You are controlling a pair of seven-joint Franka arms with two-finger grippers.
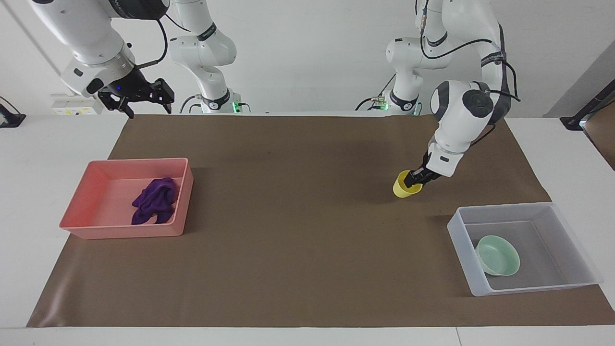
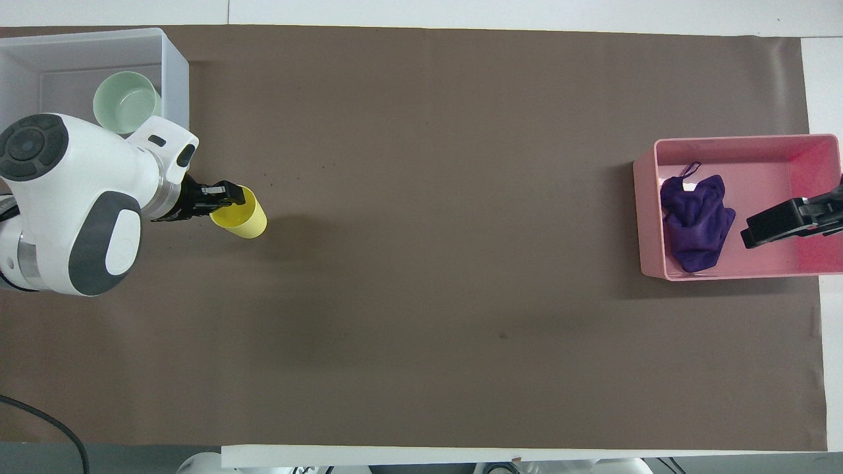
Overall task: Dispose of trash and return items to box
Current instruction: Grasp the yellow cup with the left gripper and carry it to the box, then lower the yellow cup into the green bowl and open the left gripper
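Toward the left arm's end of the brown mat (image 1: 298,226), the yellow cup (image 1: 405,185) is pinched at its rim by the left gripper (image 1: 416,178), nearer the robots than the box (image 1: 571,283) holding the green bowl (image 1: 498,262); the purple rag (image 1: 154,205) lies in the pink tray (image 1: 120,231), the right gripper (image 1: 139,103) spread wide aloft.

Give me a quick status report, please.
Left gripper shut on yellow cup, short of the box. Right gripper open, raised, waiting. Bowl boxed, rag in tray.

The left pincer (image 1: 414,180) grips the rim of the yellow cup (image 1: 404,187) over the brown mat (image 1: 298,216) on the desk (image 1: 43,144). The mint bowl (image 1: 498,262) sits inside the translucent bin (image 1: 461,240). The purple rag (image 1: 153,201) lies in the pink tray (image 1: 96,226). The right pincer (image 1: 139,98) hangs high, fingers spread.
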